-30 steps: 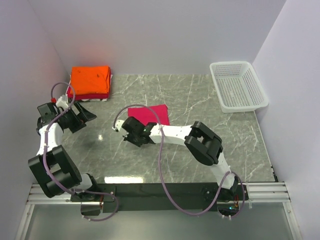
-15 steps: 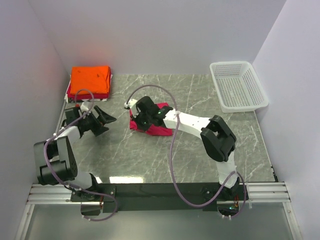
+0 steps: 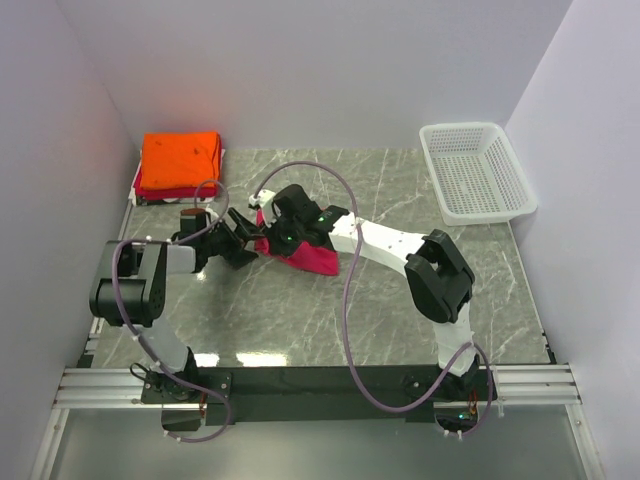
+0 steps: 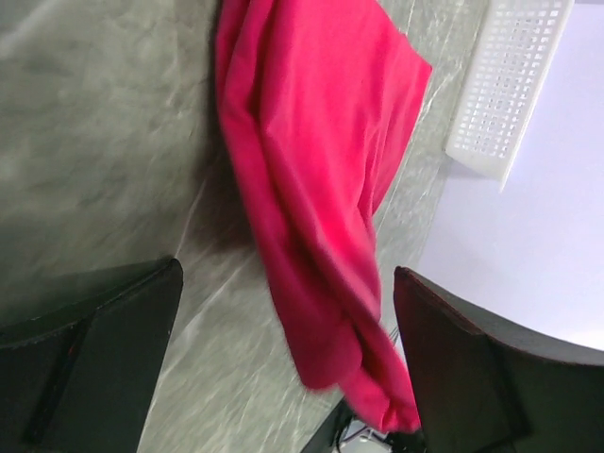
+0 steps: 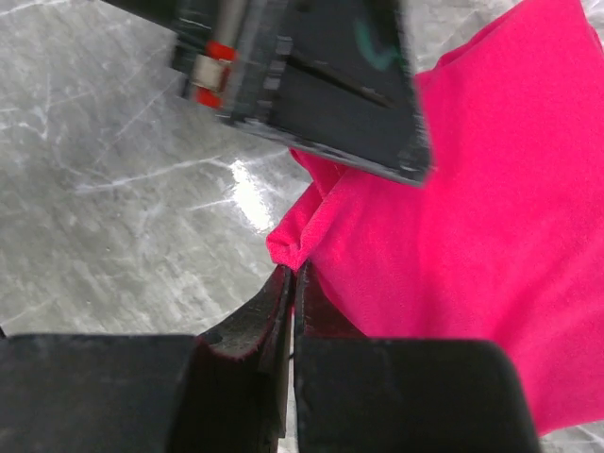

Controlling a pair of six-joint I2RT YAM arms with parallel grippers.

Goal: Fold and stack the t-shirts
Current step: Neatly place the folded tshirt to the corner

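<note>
The crimson-pink t-shirt [image 3: 312, 256] lies folded mid-table, its left edge bunched and raised. My right gripper [image 3: 274, 236] is shut on that edge; the right wrist view shows the jaws [image 5: 294, 272] pinching a fold of the pink cloth [image 5: 472, 226]. My left gripper [image 3: 243, 240] is open just left of the shirt. In the left wrist view the pink shirt [image 4: 321, 160] hangs down between the two wide-apart fingers [image 4: 472, 368], untouched by them. An orange t-shirt [image 3: 180, 157] lies folded on a red one [image 3: 170, 190] at the back left.
A white mesh basket [image 3: 476, 172] stands at the back right and also shows in the left wrist view [image 4: 510, 85]. The left gripper's finger [image 5: 311, 85] crosses the top of the right wrist view, close to the right jaws. Walls close in on the left, back and right.
My left gripper has swung right from the table's left side to the shirt's left edge. My right gripper stayed shut on the shirt's left edge and raised it.
</note>
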